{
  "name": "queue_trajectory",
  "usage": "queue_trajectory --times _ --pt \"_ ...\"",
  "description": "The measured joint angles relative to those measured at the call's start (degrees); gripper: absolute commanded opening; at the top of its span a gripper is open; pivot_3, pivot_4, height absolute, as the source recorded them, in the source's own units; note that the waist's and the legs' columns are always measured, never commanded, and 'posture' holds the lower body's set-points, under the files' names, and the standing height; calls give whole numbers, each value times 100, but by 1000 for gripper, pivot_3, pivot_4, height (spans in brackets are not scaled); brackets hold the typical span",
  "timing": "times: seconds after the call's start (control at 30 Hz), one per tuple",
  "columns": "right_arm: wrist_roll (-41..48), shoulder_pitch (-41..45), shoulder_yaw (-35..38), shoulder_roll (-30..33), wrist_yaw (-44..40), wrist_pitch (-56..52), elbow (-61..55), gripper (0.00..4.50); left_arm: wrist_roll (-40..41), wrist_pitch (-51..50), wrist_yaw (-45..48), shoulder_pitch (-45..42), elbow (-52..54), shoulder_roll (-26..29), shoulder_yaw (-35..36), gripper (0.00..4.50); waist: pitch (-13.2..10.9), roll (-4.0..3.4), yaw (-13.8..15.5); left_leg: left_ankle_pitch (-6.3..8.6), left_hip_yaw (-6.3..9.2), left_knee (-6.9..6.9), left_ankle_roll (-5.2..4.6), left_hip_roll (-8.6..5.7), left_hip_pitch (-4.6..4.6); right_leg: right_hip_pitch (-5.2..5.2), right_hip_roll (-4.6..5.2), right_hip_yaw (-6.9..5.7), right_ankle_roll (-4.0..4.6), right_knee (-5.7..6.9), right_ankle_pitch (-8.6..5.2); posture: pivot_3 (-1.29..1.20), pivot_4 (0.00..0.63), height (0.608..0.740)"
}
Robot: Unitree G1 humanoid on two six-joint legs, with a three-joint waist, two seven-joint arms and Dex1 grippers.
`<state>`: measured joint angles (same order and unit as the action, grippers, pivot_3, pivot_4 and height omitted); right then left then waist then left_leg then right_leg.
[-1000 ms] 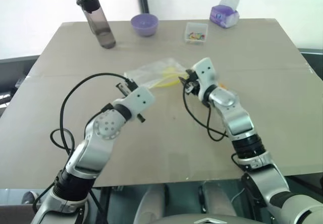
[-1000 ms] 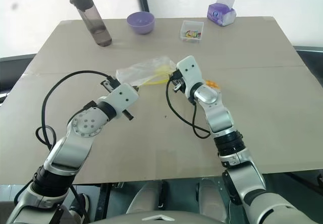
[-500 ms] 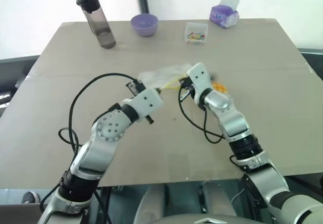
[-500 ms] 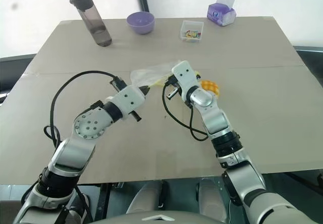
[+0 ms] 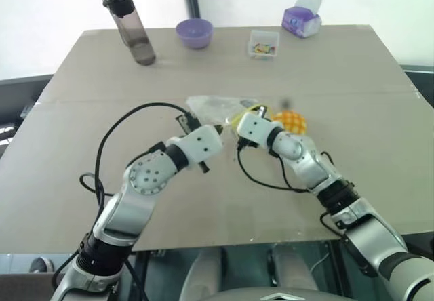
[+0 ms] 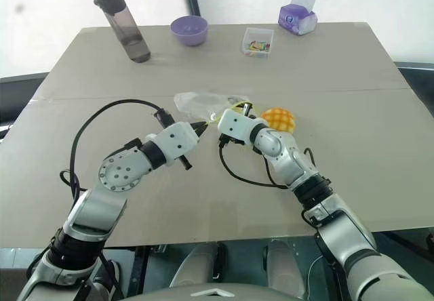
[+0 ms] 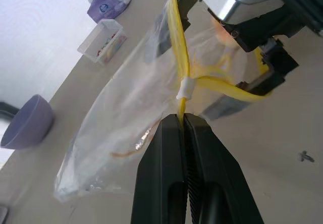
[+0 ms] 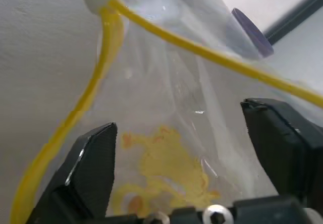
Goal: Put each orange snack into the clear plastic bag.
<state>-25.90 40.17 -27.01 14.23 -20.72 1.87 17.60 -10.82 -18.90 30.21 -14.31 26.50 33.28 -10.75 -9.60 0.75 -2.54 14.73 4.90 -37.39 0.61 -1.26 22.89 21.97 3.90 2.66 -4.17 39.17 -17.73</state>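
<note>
The clear plastic bag hangs crumpled just above the table's middle, its yellow strip stretched taut. My left gripper is shut on that strip at one corner of the bag. My right gripper is open, with its fingers wide apart at the bag's mouth. Bag film and the pale yellow patch lie between the fingers. One loop of the strip runs around a finger of the right gripper. An orange snack with a grid pattern lies on the table beside my right wrist, outside the bag.
Along the far edge of the table stand a dark bottle, a purple bowl, a small clear box of coloured bits and a purple tissue pack. Black cables loop from both wrists.
My right gripper has rolled over, sunk towards the table and opened wide at the bag. The orange snack, partly hidden behind that arm before, now shows more fully. The left gripper and bag drifted right.
</note>
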Motion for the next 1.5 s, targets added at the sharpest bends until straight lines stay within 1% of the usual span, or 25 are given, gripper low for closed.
queue_trajectory --times 0.13,0.23,0.33,0.37,0.4,0.47,0.53,0.63,0.8,0.93,1.13,1.17,1.2,1.23,1.43,1.47,1.5 --pt "67 0 122 -101 -6 9 -16 4373 -44 -263 -124 10 0 -277 1 0 0 1 -3 0 1 -1 0 1 0 0 -1 0 0 2 0 0 150 740" --pt "171 -12 229 -90 -60 -8 -85 4373 -172 -442 -257 29 -4 -320 25 0 0 0 -3 0 1 -1 0 1 -1 0 -1 0 0 3 0 0 150 740" --pt "378 -76 387 50 -252 22 -373 4373 -260 -618 -424 64 -44 -363 158 0 0 1 2 0 1 -2 0 1 -1 -1 -1 0 0 3 0 0 150 740" --pt "862 -342 677 105 -576 -122 -806 4373 -295 -692 -512 86 -81 -366 250 0 1 1 23 0 11 -2 0 2 1 -10 -1 -10 0 -5 0 0 150 740" --pt "969 -395 743 106 -643 -175 -889 4373 -312 -711 -534 101 -101 -365 299 0 1 1 20 0 10 -2 0 3 0 -10 -1 -9 0 -5 0 0 150 740" --pt "1832 -748 1238 9 -1038 -1062 -1582 4373 -317 -747 -585 101 -194 -363 409 0 1 1 25 1 10 -3 -1 4 1 -14 1 -9 0 -6 0 0 150 740" --pt "2519 -972 1557 37 -1377 -1678 -2142 4373 -314 -749 -611 105 -240 -364 418 0 1 1 25 2 10 -4 -4 2 0 -15 3 -9 0 -6 0 0 150 740" --pt "2934 -1015 2004 103 -1318 -2239 -2375 4373 -312 -736 -624 101 -248 -381 420 0 1 1 23 5 10 -4 -8 0 -5 -16 3 -10 0 -1 0 0 150 740" --pt "2940 -1081 2601 446 -898 -2660 -1989 4373 -302 -725 -631 99 -284 -426 420 0 1 1 26 3 9 -4 -6 0 -7 -15 3 -9 0 1 0 0 150 740" --pt "2950 -1587 2551 514 -899 -2864 -1781 4373 -256 -705 -623 96 -360 -464 418 0 1 1 7 4 3 -1 -6 1 -4 -14 2 -3 0 -3 0 0 150 740" --pt "3100 -1713 2468 500 -1004 -3070 -1783 4373 -240 -619 -616 57 -471 -473 396 0 14 2 19 14 6 -4 -25 1 -22 -31 1 -7 0 0 0 0 150 740" --pt "3128 -1696 2472 500 -1004 -3167 -1779 3996 -240 -616 -616 52 -492 -481 394 0 17 5 19 15 6 -5 -25 1 -22 -31 1 -7 0 0 0 0 150 740" --pt "3151 -1671 2475 501 -1004 -3246 -1770 3856 -240 -607 -616 33 -500 -497 388 0 21 8 20 14 7 -5 -25 1 -23 -32 1 -8 0 0 0 0 150 740" --pt "3162 -1663 2475 501 -1004 -3278 -1764 3603 -240 -599 -616 5 -501 -517 387 0 25 12 23 14 8 -5 -25 2 -23 -32 1 -8 0 0 0 0 150 740" --pt "3184 -1675 2416 512 -1014 -3298 -1764 1125 -241 -565 -617 -34 -502 -551 375 0 32 15 25 14 8 -6 -24 1 -23 -33 2 -9 0 0 0 0 150 740" --pt "3183 -1672 2411 519 -1012 -3298 -1764 842 -241 -565 -617 -34 -504 -553 366 0 33 15 25 14 8 -6 -24 1 -23 -33 2 -9 0 0 0 0 150 740" --pt "3182 -1664 2403 534 -1012 -3297 -1765 842 -241 -563 -617 -34 -508 -555 355 0 33 15 26 14 8 -7 -24 1 -23 -33 2 -9 0 0 0 0 150 740"
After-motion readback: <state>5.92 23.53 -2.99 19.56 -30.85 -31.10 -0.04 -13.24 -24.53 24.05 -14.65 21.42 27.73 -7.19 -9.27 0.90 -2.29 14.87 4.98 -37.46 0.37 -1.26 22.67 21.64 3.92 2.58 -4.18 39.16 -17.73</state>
